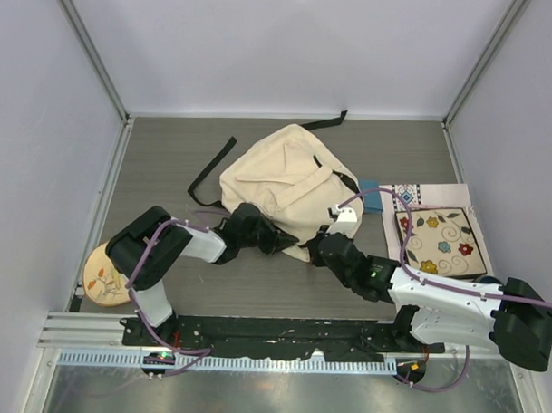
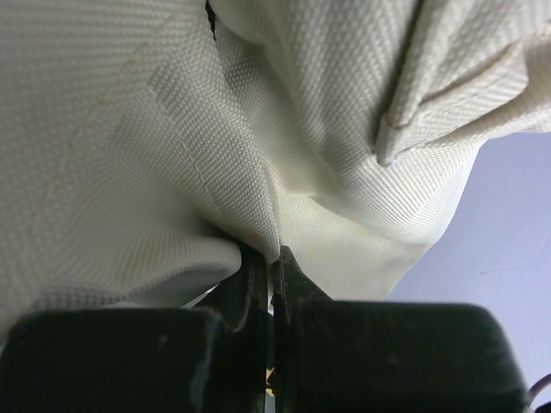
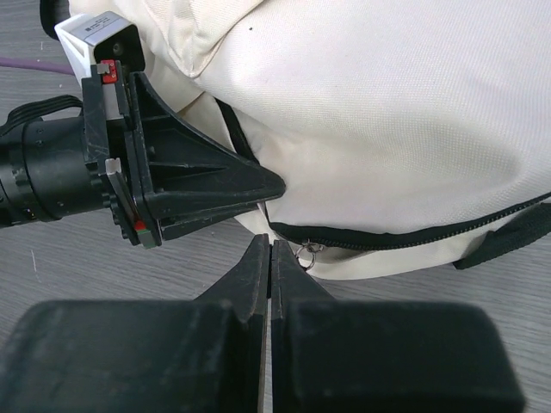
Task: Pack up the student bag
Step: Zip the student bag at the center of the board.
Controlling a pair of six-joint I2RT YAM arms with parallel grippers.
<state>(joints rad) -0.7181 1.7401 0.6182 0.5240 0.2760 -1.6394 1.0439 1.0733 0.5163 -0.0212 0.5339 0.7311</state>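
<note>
**Q:** First, what lies leftmost on the grey wood-grain surface (image 1: 159,166)?
**A:** A round tan disc with a floral motif (image 1: 104,276), beside the left arm's base.
**Q:** And the left claw (image 2: 274,255)?
**A:** Closed, pinching a fold of the large cream fabric student bag (image 1: 282,175) with black straps, which lies mid-surface.
**Q:** And the right claw (image 3: 270,245)?
**A:** Closed, tips together, just beside the small metal ring (image 3: 306,254) at the bag's black zipper (image 3: 413,234). It does not grip the ring.
**Q:** Farthest right?
**A:** A square cream flower-patterned board (image 1: 438,239).

- Robotics lab cell: plain white walls (image 1: 282,44) framed by aluminium posts (image 1: 91,50).
- Grey tabletop (image 1: 169,157) with two robot arms (image 1: 454,308) bolted on a metal rail (image 1: 254,329).
</note>
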